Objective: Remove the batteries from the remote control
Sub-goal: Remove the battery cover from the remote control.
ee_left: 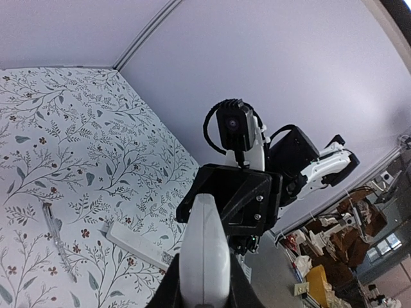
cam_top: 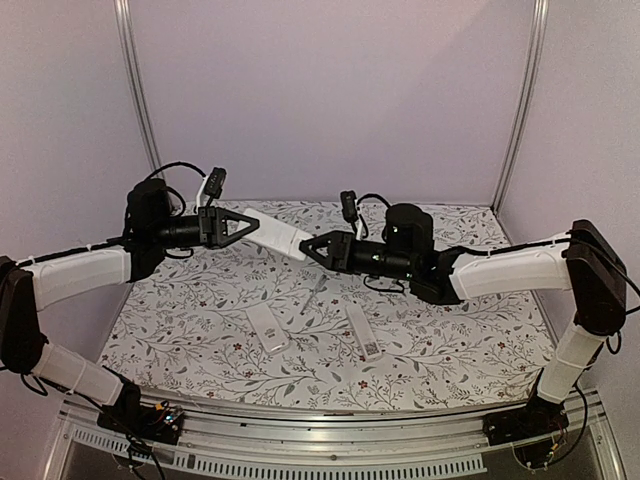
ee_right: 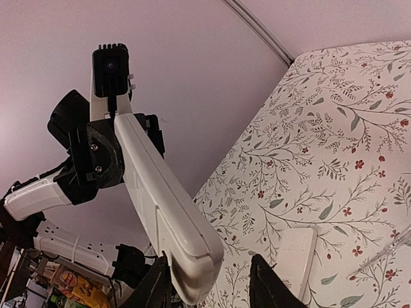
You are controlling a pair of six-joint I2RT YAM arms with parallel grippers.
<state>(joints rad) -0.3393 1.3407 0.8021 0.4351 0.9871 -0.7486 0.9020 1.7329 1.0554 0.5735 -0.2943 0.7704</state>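
Note:
My left gripper (cam_top: 240, 228) is shut on a white remote control (cam_top: 282, 238) and holds it in the air above the table. In the left wrist view the remote (ee_left: 204, 247) stands between my fingers. My right gripper (cam_top: 312, 247) is at the remote's free end. In the right wrist view its jaws stand wide around that end (ee_right: 192, 256): the left finger (ee_right: 156, 287) is against it, and the right finger (ee_right: 266, 282) is apart from it. No batteries show in any view.
On the flowered table (cam_top: 200, 300) lie a short white piece (cam_top: 267, 330), a longer white remote (cam_top: 362, 332) and a thin grey pen-like tool (cam_top: 313, 297) between them. Walls close the back and sides.

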